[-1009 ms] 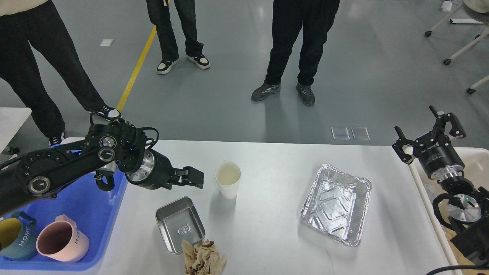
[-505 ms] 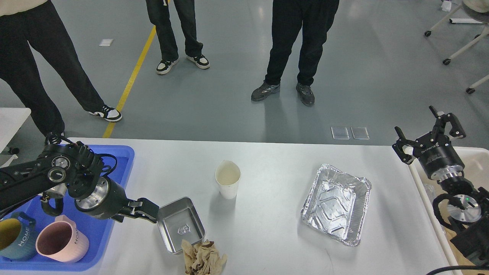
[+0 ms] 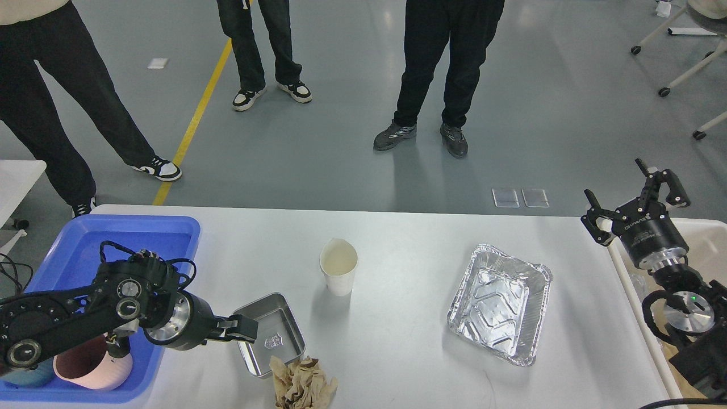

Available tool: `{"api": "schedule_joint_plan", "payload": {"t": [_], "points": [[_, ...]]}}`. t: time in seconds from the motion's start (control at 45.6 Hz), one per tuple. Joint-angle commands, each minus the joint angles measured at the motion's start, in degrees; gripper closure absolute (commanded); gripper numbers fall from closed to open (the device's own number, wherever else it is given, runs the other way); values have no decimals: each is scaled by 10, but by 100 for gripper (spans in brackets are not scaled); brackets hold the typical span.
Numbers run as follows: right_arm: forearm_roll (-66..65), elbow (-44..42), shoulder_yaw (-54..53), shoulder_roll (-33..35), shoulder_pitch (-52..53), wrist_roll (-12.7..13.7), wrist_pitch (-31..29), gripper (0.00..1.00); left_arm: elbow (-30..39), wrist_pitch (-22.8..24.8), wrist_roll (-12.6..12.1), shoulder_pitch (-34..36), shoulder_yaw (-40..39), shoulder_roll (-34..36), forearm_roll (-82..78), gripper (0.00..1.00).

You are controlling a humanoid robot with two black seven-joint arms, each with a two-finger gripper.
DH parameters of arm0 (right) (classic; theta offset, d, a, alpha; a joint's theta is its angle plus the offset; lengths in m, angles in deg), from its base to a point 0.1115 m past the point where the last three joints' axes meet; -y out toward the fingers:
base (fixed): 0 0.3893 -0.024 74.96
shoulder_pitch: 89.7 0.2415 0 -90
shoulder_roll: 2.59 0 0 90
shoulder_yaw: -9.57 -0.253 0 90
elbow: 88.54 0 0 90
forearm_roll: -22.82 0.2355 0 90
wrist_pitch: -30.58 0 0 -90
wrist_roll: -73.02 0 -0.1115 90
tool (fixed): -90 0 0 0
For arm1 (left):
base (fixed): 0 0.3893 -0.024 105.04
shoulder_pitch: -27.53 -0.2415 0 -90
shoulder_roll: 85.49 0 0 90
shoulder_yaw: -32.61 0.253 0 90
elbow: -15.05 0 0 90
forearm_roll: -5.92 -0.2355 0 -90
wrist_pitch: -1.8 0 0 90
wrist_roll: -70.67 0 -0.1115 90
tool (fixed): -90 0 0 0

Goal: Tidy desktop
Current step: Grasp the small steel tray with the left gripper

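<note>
The white desktop (image 3: 409,352) holds a small steel tray (image 3: 275,335), a white paper cup (image 3: 339,267), a foil tray (image 3: 500,301) and a crumpled brown paper wad (image 3: 301,383). My left gripper (image 3: 245,329) is low at the steel tray's left rim. Its dark fingers overlap the rim, and I cannot tell whether they are closed on it. My right gripper (image 3: 633,196) is open and empty, raised above the desktop's far right corner.
A blue plastic tray (image 3: 170,227) at the left holds a pink mug (image 3: 85,369) and a teal mug, partly hidden by my left arm. A beige bin (image 3: 710,238) stands past the right edge. Three people stand beyond the far edge.
My left arm has swung down and toward me, from beside the paper cup to the steel tray's left rim. The right arm has barely moved.
</note>
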Motion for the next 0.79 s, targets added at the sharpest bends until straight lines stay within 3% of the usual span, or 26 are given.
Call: {"api": "schedule_joint_plan", "payload": {"t": [0.0, 0.285, 0.768], "points": [[0, 0, 0, 0, -3, 0, -1, 0, -1, -17, 0, -23, -1, -10, -11, 10], [0, 2, 0, 4, -3, 0, -1, 0, -11, -48, 1, -31, -1, -15, -19, 18], [0, 4, 0, 5, -4, 0, -1, 0, -61, -76, 3, -45, 0, -57, -47, 49]]}}
